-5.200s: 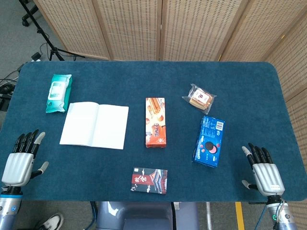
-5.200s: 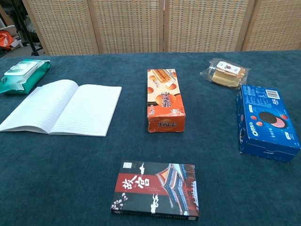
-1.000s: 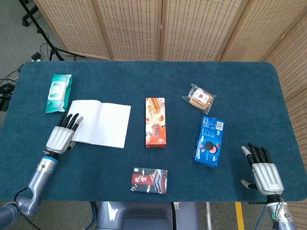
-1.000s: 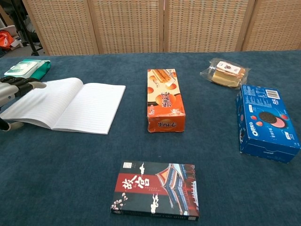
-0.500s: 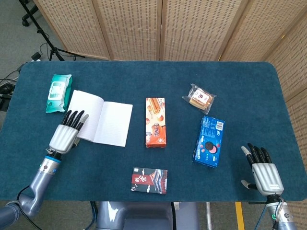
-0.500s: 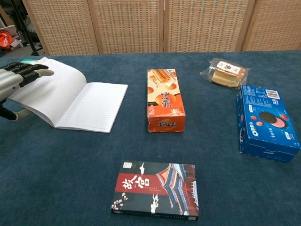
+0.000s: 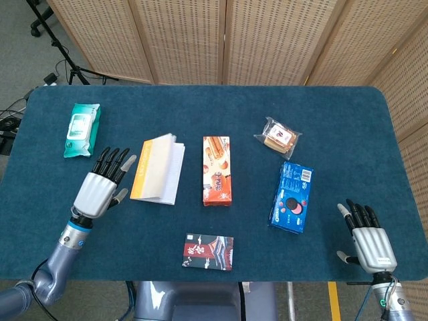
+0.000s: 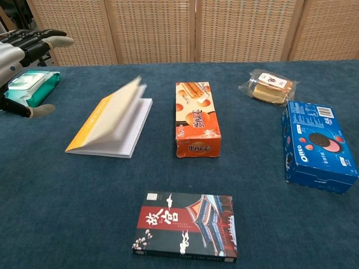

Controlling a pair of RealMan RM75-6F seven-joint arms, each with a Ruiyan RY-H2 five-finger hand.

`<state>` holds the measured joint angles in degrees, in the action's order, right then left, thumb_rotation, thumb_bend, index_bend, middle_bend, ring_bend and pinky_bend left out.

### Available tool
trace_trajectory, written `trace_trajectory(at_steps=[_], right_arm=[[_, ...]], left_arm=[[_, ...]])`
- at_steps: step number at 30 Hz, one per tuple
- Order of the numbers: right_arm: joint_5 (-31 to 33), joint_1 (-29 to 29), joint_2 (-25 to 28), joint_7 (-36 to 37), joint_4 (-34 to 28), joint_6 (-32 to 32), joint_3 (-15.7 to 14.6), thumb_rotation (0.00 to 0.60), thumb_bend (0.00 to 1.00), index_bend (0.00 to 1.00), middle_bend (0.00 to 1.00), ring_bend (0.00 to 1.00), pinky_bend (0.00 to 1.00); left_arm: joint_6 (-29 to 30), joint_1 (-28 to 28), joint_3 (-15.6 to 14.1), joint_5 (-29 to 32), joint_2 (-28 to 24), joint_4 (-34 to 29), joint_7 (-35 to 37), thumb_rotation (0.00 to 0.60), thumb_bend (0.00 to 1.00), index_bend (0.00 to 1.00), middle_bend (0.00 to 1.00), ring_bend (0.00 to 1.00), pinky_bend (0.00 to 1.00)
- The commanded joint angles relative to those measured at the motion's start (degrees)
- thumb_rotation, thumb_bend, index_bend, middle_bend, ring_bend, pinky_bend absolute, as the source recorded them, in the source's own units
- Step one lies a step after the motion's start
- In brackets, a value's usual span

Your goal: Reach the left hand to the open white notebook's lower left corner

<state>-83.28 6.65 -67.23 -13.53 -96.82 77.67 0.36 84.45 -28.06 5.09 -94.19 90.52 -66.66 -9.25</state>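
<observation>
The white notebook (image 7: 158, 171) lies left of centre on the blue table, its left half swung over to the right so the orange-yellow cover (image 8: 95, 123) faces up. That half is blurred and stands a little above the right-hand pages. My left hand (image 7: 100, 188) is just left of the notebook, fingers spread, holding nothing and apart from the cover. In the chest view the left hand (image 8: 22, 50) is raised above the table at the far left. My right hand (image 7: 367, 241) is held open above the table's front right corner.
A green wipes pack (image 7: 82, 130) lies behind my left hand. An orange biscuit box (image 7: 217, 170) sits just right of the notebook. A dark box (image 7: 209, 251) lies near the front edge, a blue Oreo box (image 7: 291, 196) and a wrapped snack (image 7: 278, 137) to the right.
The left hand lifted the notebook's left half and flipped it over to the right, so the open notebook is now almost closed. The hand has risen and let go. The right hand stayed put.
</observation>
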Motion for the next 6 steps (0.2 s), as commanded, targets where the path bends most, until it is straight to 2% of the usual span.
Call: trace_trajectory(at_steps=[1, 6], right_arm=[[0.0, 0.0, 0.0, 0.0, 0.0, -0.1, 0.0, 0.600, 0.05, 0.00, 0.00, 0.00, 0.00], [0.1, 0.0, 0.2, 0.4, -0.2, 0.0, 0.1, 0.600, 0.05, 0.00, 0.00, 0.00, 0.00]], left_arm=[[0.4, 1.3, -0.7, 0.4, -1.6, -2.9, -1.6, 0.600, 0.23, 0.00, 0.00, 0.00, 0.00], [-1.9, 6.4, -4.2, 5.2, -6.1, -10.6, -4.1, 0.600, 0.23, 0.00, 0.00, 0.00, 0.00]])
